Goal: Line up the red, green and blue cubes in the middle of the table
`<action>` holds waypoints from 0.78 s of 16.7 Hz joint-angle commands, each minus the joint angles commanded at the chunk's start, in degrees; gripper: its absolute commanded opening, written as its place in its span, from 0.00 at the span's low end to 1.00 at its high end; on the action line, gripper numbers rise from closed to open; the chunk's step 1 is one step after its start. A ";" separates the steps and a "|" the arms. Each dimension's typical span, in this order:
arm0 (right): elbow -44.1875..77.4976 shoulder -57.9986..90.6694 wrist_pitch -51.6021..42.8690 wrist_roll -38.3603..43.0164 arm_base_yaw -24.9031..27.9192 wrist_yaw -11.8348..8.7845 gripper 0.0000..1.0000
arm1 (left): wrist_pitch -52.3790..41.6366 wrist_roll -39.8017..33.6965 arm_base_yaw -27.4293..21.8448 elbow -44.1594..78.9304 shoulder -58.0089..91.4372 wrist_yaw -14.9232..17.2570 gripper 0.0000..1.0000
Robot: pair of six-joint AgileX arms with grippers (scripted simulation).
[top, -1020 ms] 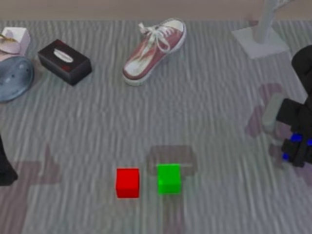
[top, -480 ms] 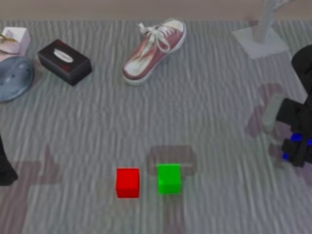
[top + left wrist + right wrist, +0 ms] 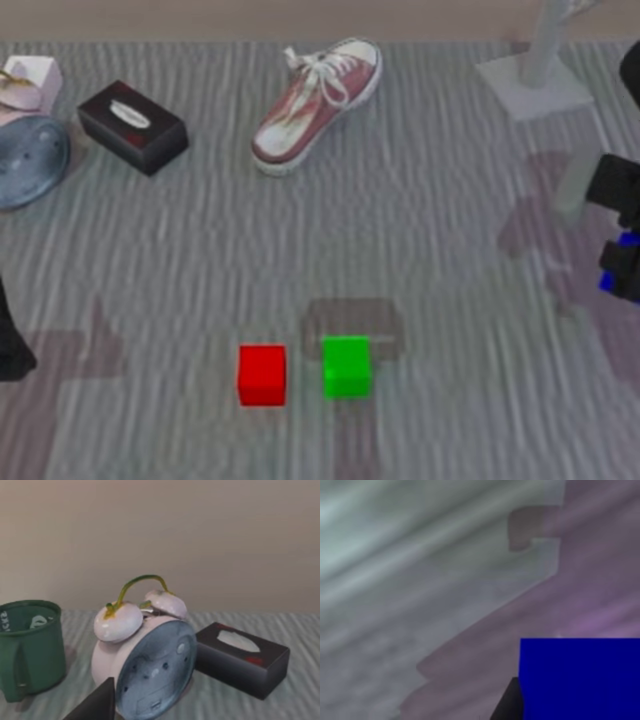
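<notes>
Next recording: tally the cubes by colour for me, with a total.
Red cube: 1
Green cube: 1
Blue cube: 1, at the right hand, table's right edge
Total: 3

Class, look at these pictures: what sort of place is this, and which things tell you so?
Probably a simulated robot test table, not a home: a striped grey table holds plain red and green cubes beside an unrelated sneaker and alarm clock.

The top view looked down at a slant on the table (image 3: pixel 450 230). The left wrist view faced the clock (image 3: pixel 150 665) closely, sharing the tissue box (image 3: pixel 133 126). The right wrist view hovered near the blue cube (image 3: pixel 580 680).
</notes>
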 joint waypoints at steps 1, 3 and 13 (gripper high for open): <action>0.32 -0.37 -0.50 0.03 0.02 0.00 0.00 | 0.00 0.00 0.00 0.00 0.00 0.00 1.00; 0.34 -0.40 -0.53 0.03 0.02 0.00 0.00 | 0.00 0.00 0.00 0.00 0.00 0.00 1.00; 3.05 -0.01 -3.28 1.10 18.74 0.05 0.00 | 0.00 0.00 0.00 0.00 0.00 0.00 1.00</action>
